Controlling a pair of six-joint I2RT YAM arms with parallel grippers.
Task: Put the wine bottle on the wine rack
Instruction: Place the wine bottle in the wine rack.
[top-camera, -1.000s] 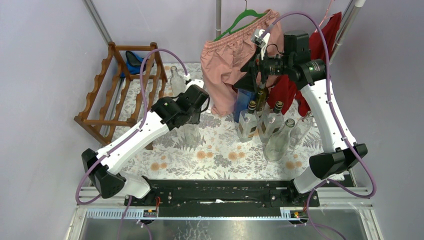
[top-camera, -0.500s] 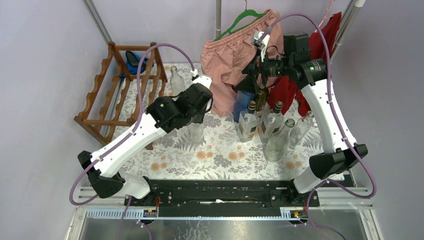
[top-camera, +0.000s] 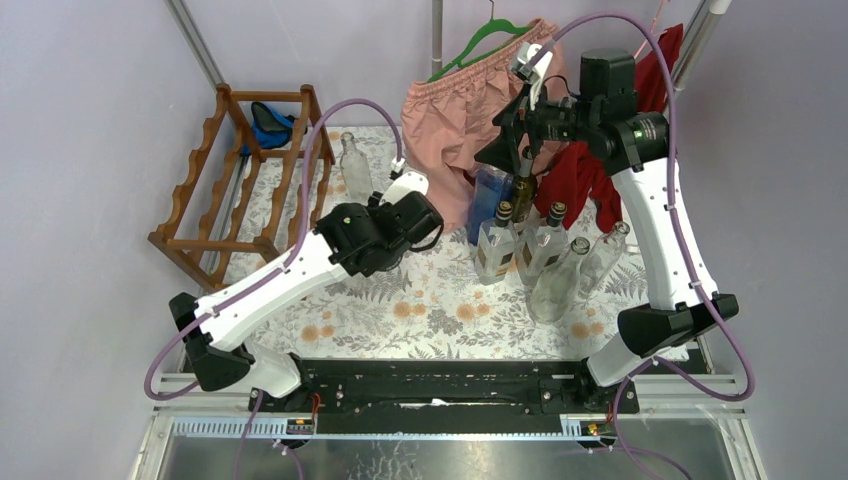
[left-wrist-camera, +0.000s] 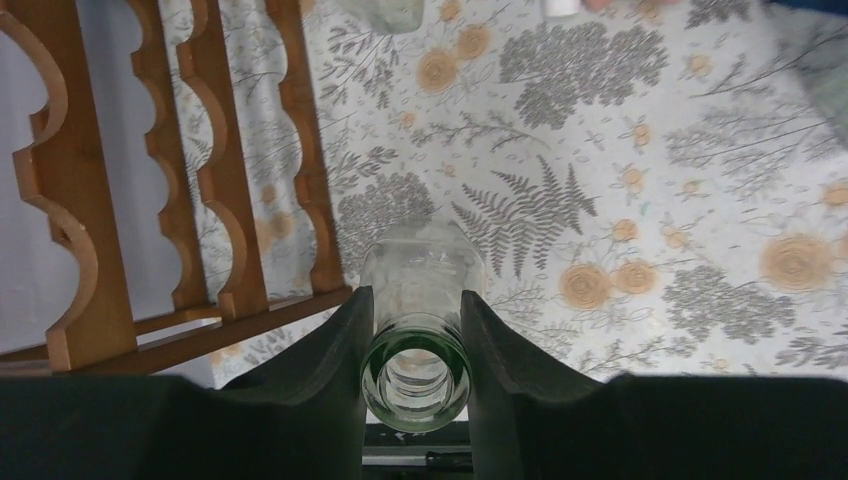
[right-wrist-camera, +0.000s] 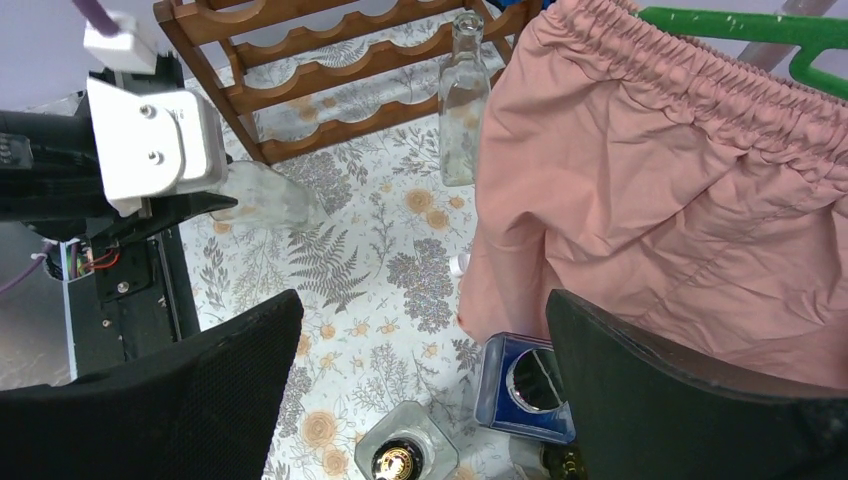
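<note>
Holds the clear wine bottle (left-wrist-camera: 420, 270) by the neck between the black fingers (left-wrist-camera: 320, 380) of the left hand (left-wrist-camera: 415, 305), open mouth facing up. Shows floral counter (left-wrist-camera: 640, 200) beneath, and the wine rack (left-wrist-camera: 70, 200) with scalloped rails just left of the bottle.

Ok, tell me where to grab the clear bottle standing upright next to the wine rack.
Probably take the clear bottle by its narrow neck, coming from above on the near side: it stands upright, mouth up, the wine rack is on its left and the pink shorts hang close on its right.
</note>
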